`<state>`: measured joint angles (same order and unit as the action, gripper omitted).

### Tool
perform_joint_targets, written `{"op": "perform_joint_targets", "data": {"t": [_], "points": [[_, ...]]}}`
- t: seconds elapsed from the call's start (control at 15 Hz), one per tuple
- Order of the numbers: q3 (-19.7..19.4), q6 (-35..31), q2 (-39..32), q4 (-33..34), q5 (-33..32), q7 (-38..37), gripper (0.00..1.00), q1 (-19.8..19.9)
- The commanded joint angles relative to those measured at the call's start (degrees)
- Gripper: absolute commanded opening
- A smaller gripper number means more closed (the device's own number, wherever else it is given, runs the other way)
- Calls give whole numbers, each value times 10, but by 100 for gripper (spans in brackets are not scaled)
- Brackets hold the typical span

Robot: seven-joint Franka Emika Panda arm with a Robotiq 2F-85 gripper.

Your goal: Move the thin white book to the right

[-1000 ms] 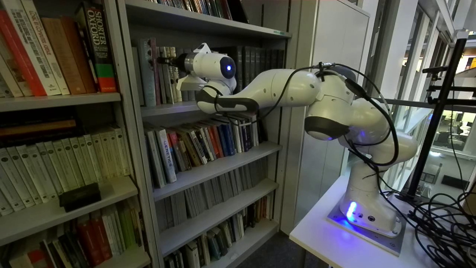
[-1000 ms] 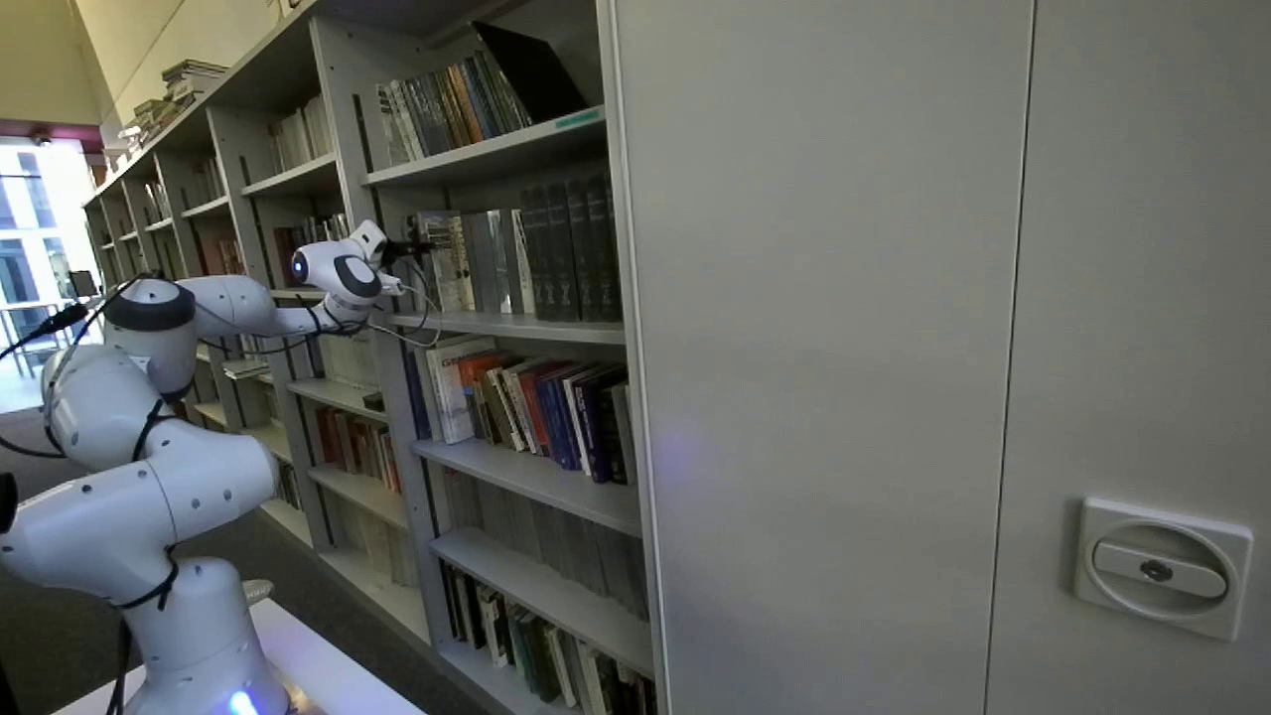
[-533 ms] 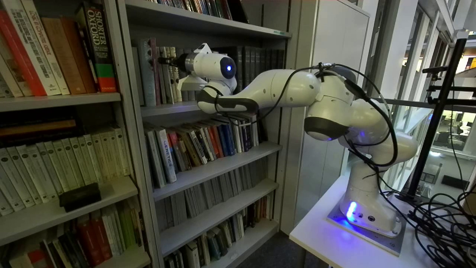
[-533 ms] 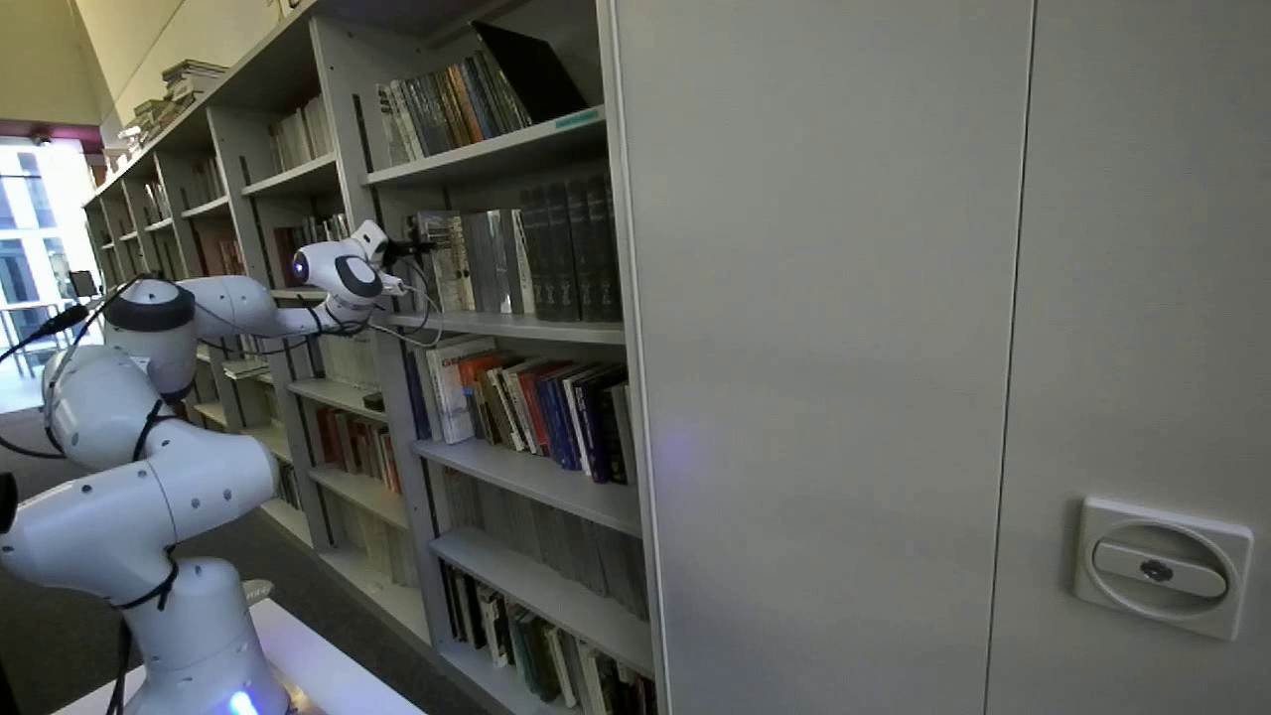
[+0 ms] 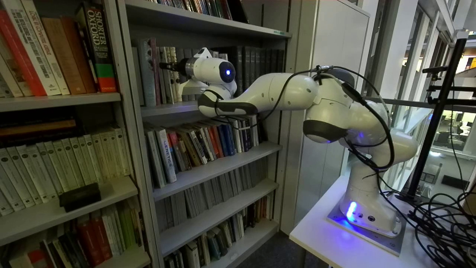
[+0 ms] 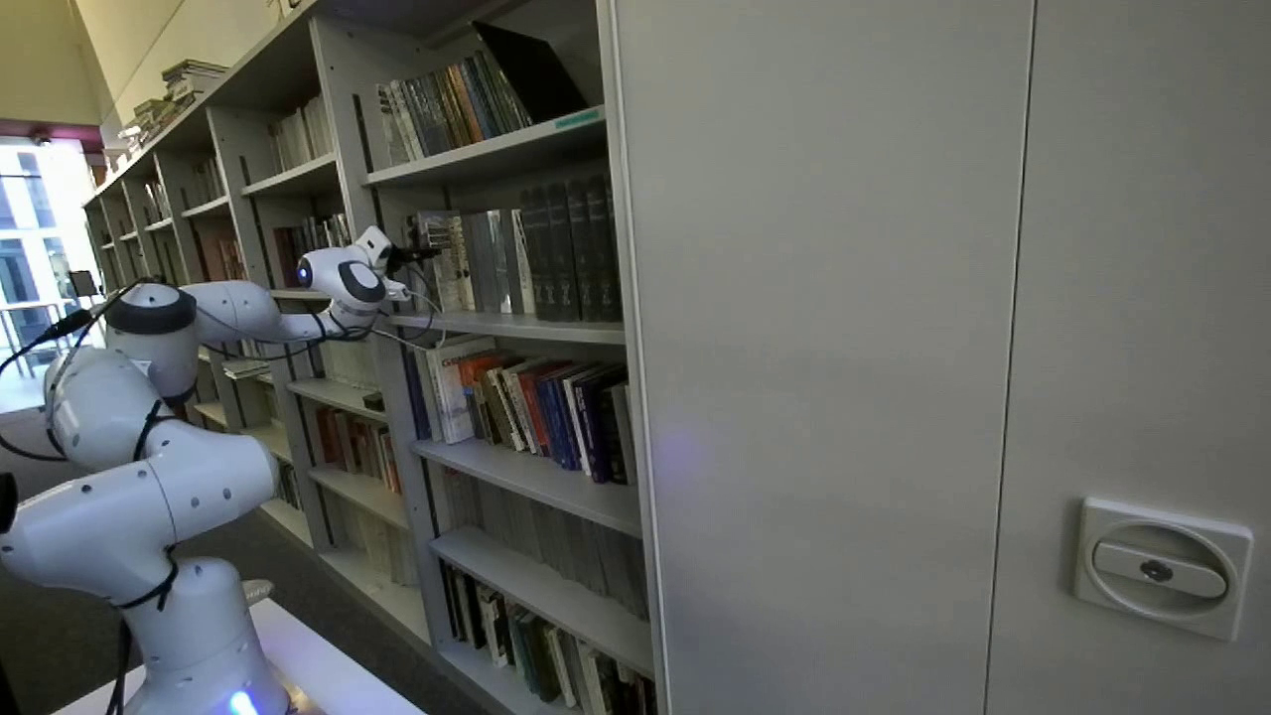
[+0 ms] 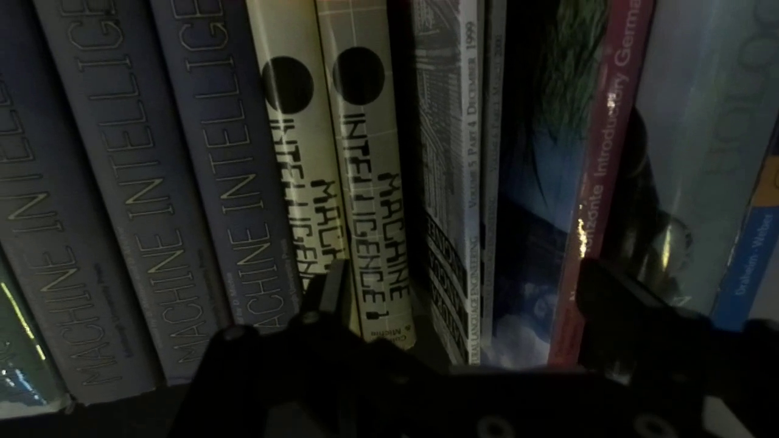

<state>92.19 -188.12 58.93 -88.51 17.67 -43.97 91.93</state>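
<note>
1 thin white bk (image 7: 472, 182), "Dec 1999" legible in wrist vw only, tool (image 7: 463, 283) wide

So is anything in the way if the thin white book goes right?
Yes: past a dark gap, cream books stand right of the thin white book as you face the shelf (left in the upside-down wrist view).

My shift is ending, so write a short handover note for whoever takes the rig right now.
Gripper: open, no grip visible; contact can't be told.
Thin white book (probably the one marked Language Engineering): standing on the shelf between a cream Machine Intelligence volume and a pinkish-red book, with another thin pale spine beside it.
Done: gripper lined up, the book showing between its spread jaws. The move right can't be confirmed.
Left, probably: close on the book, move it right, release.
</note>
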Motion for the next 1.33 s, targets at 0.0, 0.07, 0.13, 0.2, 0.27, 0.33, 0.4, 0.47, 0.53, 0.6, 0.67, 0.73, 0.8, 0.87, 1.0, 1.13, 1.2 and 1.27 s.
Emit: {"op": "perform_joint_targets", "data": {"t": [0.0, 0.07, 0.13, 0.2, 0.27, 0.33, 0.4, 0.47, 0.53, 0.6, 0.67, 0.73, 0.8, 0.87, 1.0, 1.13, 1.2, 1.27], "points": [[-5, -3, 4, -1, 14, 20, 100, 4], [-5, -4, 4, 0, 14, 20, 100, 5], [-5, -5, 4, 1, 14, 20, 100, 6], [-4, -5, 3, 2, 15, 19, 100, 6], [-2, -6, 2, 3, 15, 18, 100, 6], [3, -7, -1, 2, 15, 18, 100, 6], [3, -6, 0, 4, 15, 18, 100, 7], [5, -6, 0, 4, 15, 18, 100, 8], [6, -6, 0, 5, 15, 18, 100, 8], [7, -6, -1, 6, 15, 18, 100, 8], [7, -5, -1, 7, 15, 18, 100, 8], [7, -5, 0, 8, 15, 18, 100, 8], [7, -4, 0, 9, 15, 18, 100, 9], [8, -5, 0, 9, 15, 18, 100, 9], [8, -5, 1, 10, 15, 18, 100, 10], [8, -3, 1, 12, 14, 18, 100, 12], [8, -2, 1, 13, 15, 18, 100, 12], [8, -2, 1, 13, 15, 18, 100, 13]]}}
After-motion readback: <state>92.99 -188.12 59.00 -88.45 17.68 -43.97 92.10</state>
